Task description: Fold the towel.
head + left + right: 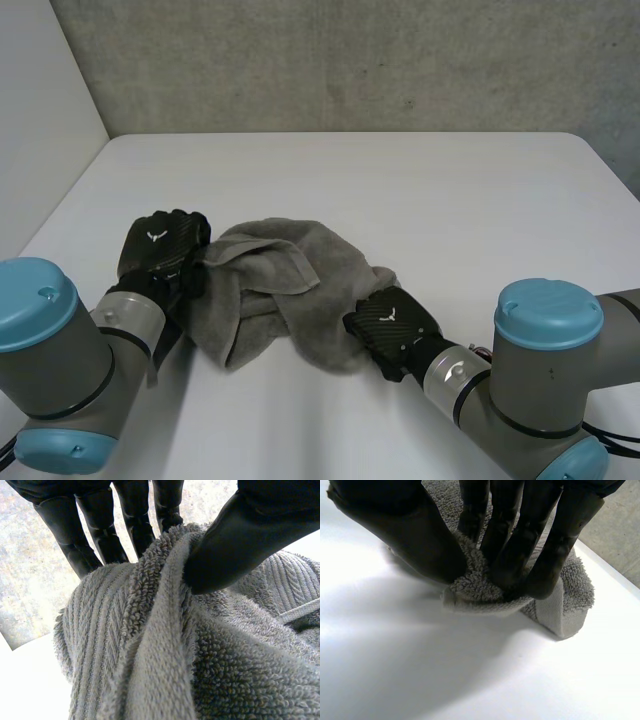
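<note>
Grey towel [285, 290] is seen bunched on the white desk [400, 180]. Its left edge is met by the left hand [160, 250], its near-right edge by the right hand [392, 325].

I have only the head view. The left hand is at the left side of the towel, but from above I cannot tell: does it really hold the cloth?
Observer: Yes. In its wrist view the left hand presses its thumb onto a raised fold of the towel, with the fingers behind that fold: a pinch.
Operator: And the right hand, at the near edge?
Observer: The right hand also pinches. A small fold of the edge sits between its thumb and fingertips.
Operator: Is that fold lifted?
Observer: Hardly. It looks to rest low on the table, under the fingertips.
</note>
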Controlling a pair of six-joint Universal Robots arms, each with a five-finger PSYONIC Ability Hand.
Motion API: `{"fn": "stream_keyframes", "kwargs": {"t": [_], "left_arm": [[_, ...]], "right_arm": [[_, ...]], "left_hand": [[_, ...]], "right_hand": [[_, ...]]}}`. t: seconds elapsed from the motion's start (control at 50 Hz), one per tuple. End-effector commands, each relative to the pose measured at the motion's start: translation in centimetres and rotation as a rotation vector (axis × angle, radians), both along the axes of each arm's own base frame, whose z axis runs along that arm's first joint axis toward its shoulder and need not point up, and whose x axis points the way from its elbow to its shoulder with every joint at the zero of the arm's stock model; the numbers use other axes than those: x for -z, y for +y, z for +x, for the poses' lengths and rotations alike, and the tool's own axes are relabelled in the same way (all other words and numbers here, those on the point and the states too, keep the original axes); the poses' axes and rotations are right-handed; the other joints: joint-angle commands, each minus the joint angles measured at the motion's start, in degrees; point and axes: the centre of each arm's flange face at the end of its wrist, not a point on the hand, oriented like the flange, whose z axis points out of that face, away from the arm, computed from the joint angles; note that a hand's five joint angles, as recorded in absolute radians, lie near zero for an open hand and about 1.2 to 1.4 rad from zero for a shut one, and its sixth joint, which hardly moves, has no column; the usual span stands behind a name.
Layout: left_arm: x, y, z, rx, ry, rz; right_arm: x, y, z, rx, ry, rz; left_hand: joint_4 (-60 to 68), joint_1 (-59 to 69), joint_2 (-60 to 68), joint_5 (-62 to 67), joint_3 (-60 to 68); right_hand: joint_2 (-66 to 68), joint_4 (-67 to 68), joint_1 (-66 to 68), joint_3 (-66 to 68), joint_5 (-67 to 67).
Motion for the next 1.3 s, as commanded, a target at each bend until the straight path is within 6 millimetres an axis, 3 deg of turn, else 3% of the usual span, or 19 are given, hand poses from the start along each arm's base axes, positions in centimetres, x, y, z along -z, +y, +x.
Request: {"fn": "stream_keyframes", "kwargs": {"t": [0.02, 0.14, 0.18, 0.2, 0.22, 0.24, 0.26, 0.32, 0.4, 0.56, 0.6, 0.62, 0.66, 0.72, 0.76, 0.92, 1.1, 1.16, 1.3], "left_arm": [[0.0, 0.0, 0.0, 0.001, 0.002, -0.001], [-0.6, -0.3, -0.1, -0.002, 0.01, -0.019], [-1.1, -0.4, -0.1, -0.003, 0.015, -0.033], [-1.8, -0.6, 0.0, -0.006, 0.026, -0.055], [-1.8, -0.6, 0.0, -0.006, 0.026, -0.055], [-2.9, -1.0, 0.2, -0.019, 0.045, -0.086], [-3.9, -1.4, 0.8, -0.04, 0.066, -0.11], [-5.3, -2.7, 2.4, -0.092, 0.123, -0.138], [-5.8, -3.8, 3.6, -0.11, 0.168, -0.142], [-5.0, -5.8, 4.9, -0.118, 0.181, -0.111], [-2.6, -6.1, 4.8, -0.123, 0.151, -0.026], [-2.6, -6.1, 4.8, -0.123, 0.151, -0.026], [-1.2, -6.0, 4.7, -0.124, 0.112, 0.058], [-1.0, -5.8, 4.7, -0.122, 0.091, 0.084], [-0.3, -5.6, 4.6, -0.123, 0.048, 0.132], [-0.8, -5.6, 4.6, -0.125, 0.029, 0.124], [-3.8, -6.3, 3.6, -0.079, 0.055, 0.018], [-4.1, -6.5, 2.0, -0.006, 0.059, 0.004], [-2.1, -8.1, -2.4, 0.189, -0.096, -0.026]], "right_arm": [[-0.4, -0.6, 0.0, 0.012, -0.014, -0.009], [-2.7, -2.9, -0.7, 0.067, -0.053, -0.072], [-6.2, -5.1, -2.3, 0.135, -0.104, -0.167], [-6.2, -5.1, -2.3, 0.136, -0.104, -0.168], [-7.9, -6.2, -3.2, 0.172, -0.126, -0.212], [-9.3, -7.1, -4.1, 0.207, -0.148, -0.25], [-9.3, -7.1, -4.1, 0.207, -0.148, -0.25], [-11.7, -8.4, -5.5, 0.26, -0.192, -0.301], [-13.4, -10.1, -7.5, 0.328, -0.242, -0.326], [-12.8, -10.4, -7.9, 0.34, -0.245, -0.296], [-12.4, -10.3, -7.8, 0.338, -0.239, -0.284], [-11.8, -10.4, -7.8, 0.337, -0.23, -0.269], [-10.9, -10.5, -7.7, 0.338, -0.218, -0.248], [-9.9, -10.7, -7.7, 0.34, -0.204, -0.221], [-9.7, -10.7, -7.6, 0.339, -0.203, -0.214], [-9.4, -10.6, -7.6, 0.336, -0.199, -0.209], [-9.4, -10.5, -7.5, 0.332, -0.197, -0.208], [-9.4, -10.3, -7.3, 0.324, -0.197, -0.204], [-9.0, -9.5, -6.6, 0.293, -0.17, -0.21]], "left_hand": [[-7.43, -2.68, -5.22, -16.34, -10.87], [-7.43, -2.68, -5.22, -16.34, -10.87], [-7.43, -2.68, -5.22, -16.34, -10.87], [-7.43, -2.68, -5.22, -16.34, -10.87], [-7.43, -2.68, -5.22, -16.34, -10.87], [-7.43, -2.68, -5.22, -16.34, -10.87], [-7.43, -2.68, -5.22, -16.34, -10.87], [-7.43, -2.68, -5.22, -16.34, -10.87], [-7.43, -2.68, -5.22, -16.34, -10.87], [-7.43, -2.68, -5.22, -16.34, -10.87], [-36.18, -31.43, -33.96, -45.09, -39.62], [-36.34, -31.59, -34.12, -45.25, -39.78], [-57.63, -52.89, -55.42, -66.54, -61.08], [-62.75, -58.0, -60.53, -71.66, -66.19], [-73.81, -69.06, -71.59, -82.72, -77.25], [-74.02, -69.27, -71.8, -82.93, -77.46], [-70.66, -65.91, -68.44, -79.57, -74.1], [-68.64, -63.89, -66.42, -77.55, -72.08], [-65.27, -60.53, -63.06, -74.18, -68.72]], "right_hand": [[6.02, 4.34, 4.01, 4.56, 4.01], [6.02, 4.34, 4.01, 4.56, 4.01], [6.02, 4.34, 4.01, 4.56, 4.01], [6.02, 4.34, 4.01, 4.56, 4.01], [6.02, 4.34, 4.01, 4.56, 4.01], [6.02, 4.34, 4.01, 4.56, 4.01], [6.02, 4.34, 4.01, 4.56, 4.01], [6.02, 4.34, 4.01, 4.56, 4.01], [6.02, 4.34, 4.01, 4.56, 4.01], [6.02, 4.34, 4.01, 4.56, 4.01], [6.02, 4.34, 4.01, 4.56, 4.01], [6.02, 4.34, 4.01, 4.56, 4.01], [6.02, 4.34, 4.01, 4.56, 4.01], [6.02, 4.34, 4.01, 4.56, 4.01], [6.02, 4.34, 4.01, 4.56, 4.01], [6.02, 4.34, 4.01, 4.56, 4.01], [6.02, 4.34, 4.01, 4.56, 4.01], [6.02, 4.34, 4.01, 4.56, 4.01], [6.02, 4.34, 4.01, 4.56, 4.01]]}}
